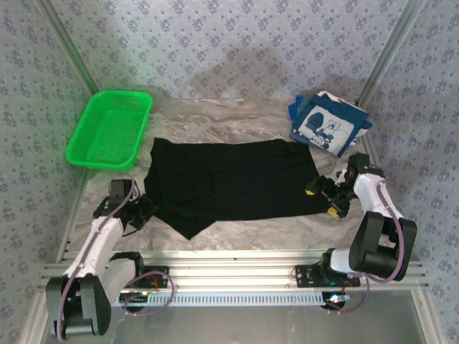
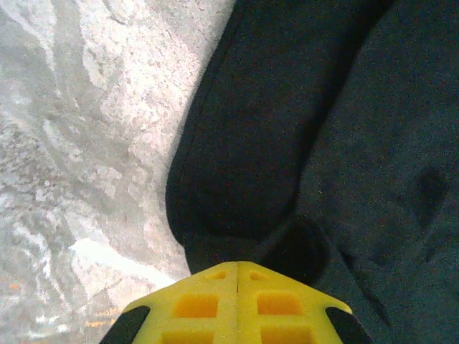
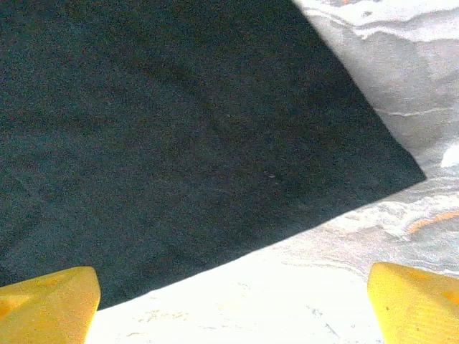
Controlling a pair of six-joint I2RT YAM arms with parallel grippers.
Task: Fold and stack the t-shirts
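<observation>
A large black t-shirt (image 1: 229, 179) lies spread flat across the middle of the marbled table (image 1: 251, 229). My left gripper (image 1: 145, 208) sits at the shirt's left edge. In the left wrist view its yellow jaws (image 2: 237, 264) are pressed together, with the black cloth (image 2: 323, 129) lying beyond their tips. My right gripper (image 1: 323, 198) hovers at the shirt's right near corner, open. Its yellow fingertips (image 3: 50, 301) stand far apart, one over the black cloth and the other over bare table. A folded navy t-shirt with a white cartoon print (image 1: 326, 123) lies at the back right.
A green plastic basket (image 1: 109, 129) stands at the back left, its rim tilted against the wall. Patterned walls and metal frame posts close in the table on three sides. A slotted rail (image 1: 237, 261) runs along the near edge between the arm bases.
</observation>
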